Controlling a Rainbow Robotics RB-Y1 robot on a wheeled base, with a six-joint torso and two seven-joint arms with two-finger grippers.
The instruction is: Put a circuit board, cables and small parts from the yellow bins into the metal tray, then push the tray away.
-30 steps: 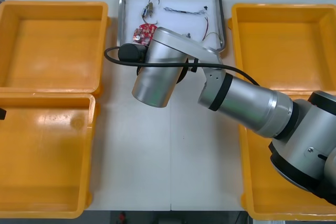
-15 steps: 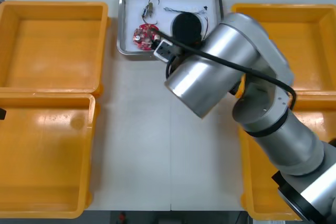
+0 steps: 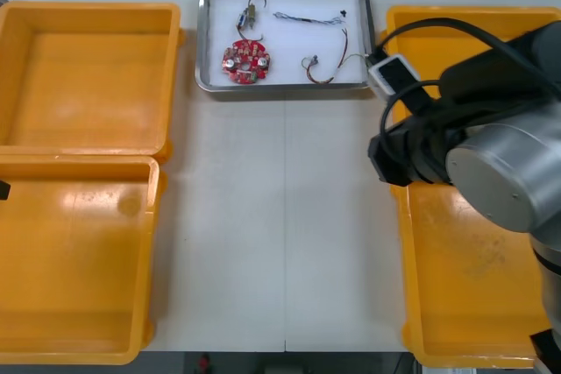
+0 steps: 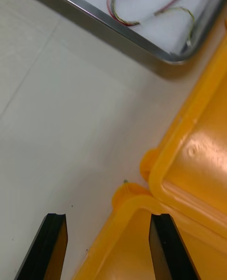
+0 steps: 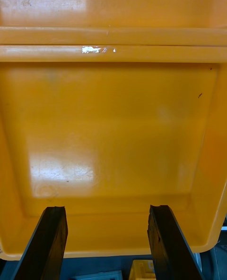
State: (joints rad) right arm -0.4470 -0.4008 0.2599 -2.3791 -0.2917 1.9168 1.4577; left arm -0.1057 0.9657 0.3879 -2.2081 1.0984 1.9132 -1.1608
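The metal tray [image 3: 205, 41] lies at the table's far edge, white inside. It holds a round red circuit board [image 3: 244, 61], a small metal part with a cable [image 3: 248, 13], a black cable [image 3: 307, 17] and a red and yellow cable [image 3: 326, 69]. My right arm [image 3: 491, 155] is over the near right yellow bin [image 3: 465, 304]. Its gripper [image 4: 108, 247] stands open over that bin's corner [image 4: 132, 199], nothing between the fingers; the tray's near corner [image 4: 175, 58] lies beyond. My left gripper [image 5: 109, 242] hangs open above the near left bin [image 5: 113, 133].
Two yellow bins [image 3: 88, 76] stand on the left and two on the right [image 3: 478, 32], their insides bare. Open table surface [image 3: 280, 225] runs between them, from the tray to the front edge.
My right arm has swung from in front of the tray back to the right, over the right bins. The tray still sits in the same place, its contents uncovered.
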